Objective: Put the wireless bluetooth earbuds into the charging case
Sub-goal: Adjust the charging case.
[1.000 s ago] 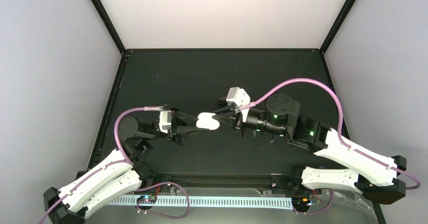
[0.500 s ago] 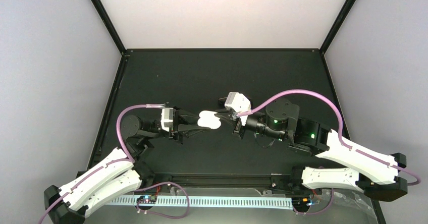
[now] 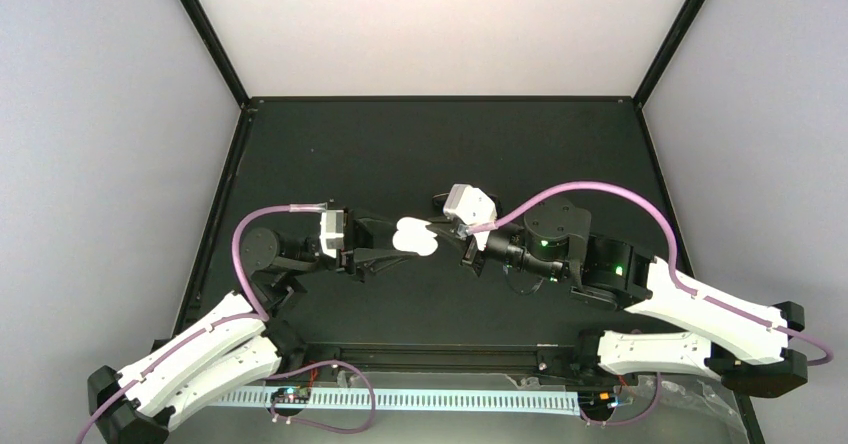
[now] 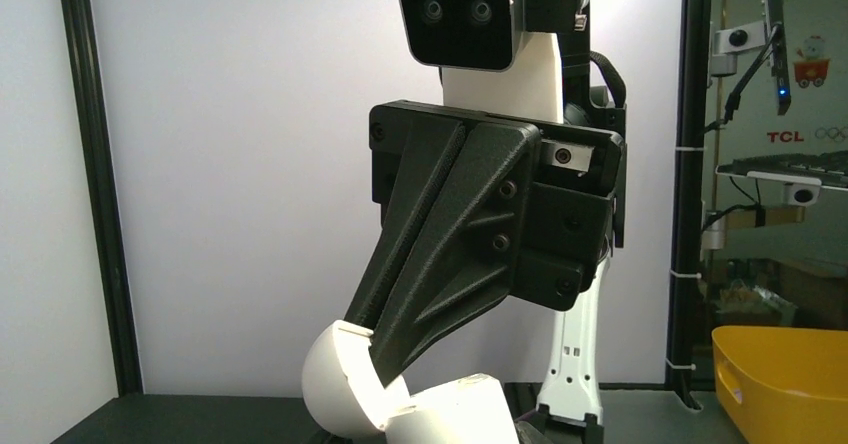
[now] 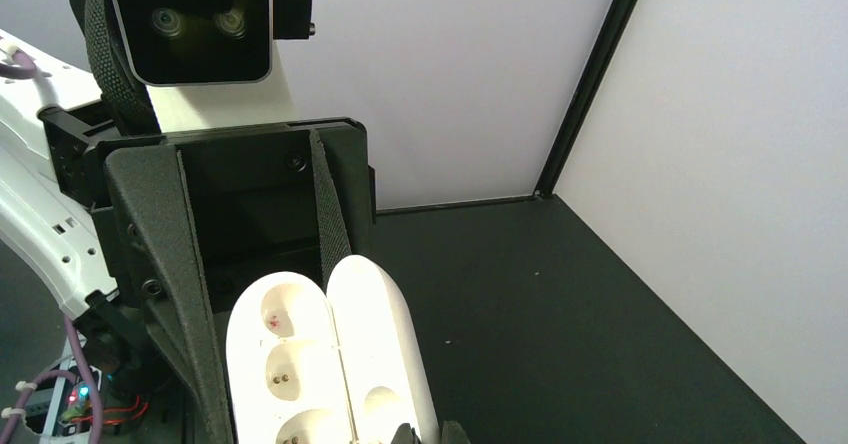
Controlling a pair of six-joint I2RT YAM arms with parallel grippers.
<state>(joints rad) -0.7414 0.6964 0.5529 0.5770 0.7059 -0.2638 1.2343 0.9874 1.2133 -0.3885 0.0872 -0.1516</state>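
Note:
The white charging case point(image 3: 415, 237) hangs open above the middle of the black table, between both grippers. In the right wrist view its base point(image 5: 280, 354) shows empty wells with metal contacts, and the lid point(image 5: 375, 334) stands beside it. My right gripper point(image 5: 430, 432) is shut on the lid's near edge; the left wrist view shows its black finger point(image 4: 430, 294) reaching down onto the domed lid point(image 4: 335, 384). The left gripper point(image 3: 390, 240) has a finger point(image 5: 190, 354) on either side of the base; I cannot make out whether they press it. The earbuds are out of view.
White walls and black frame posts point(image 3: 205, 34) enclose the table point(image 3: 400, 144). Purple cables point(image 3: 600, 179) arch over both arms. A yellow bin point(image 4: 785, 374) stands outside the enclosure, seen in the left wrist view.
The right arm has pushed a little to the left and its wrist has turned; its jaws closed on the lid. The case has barely shifted, and the left arm has held its place.

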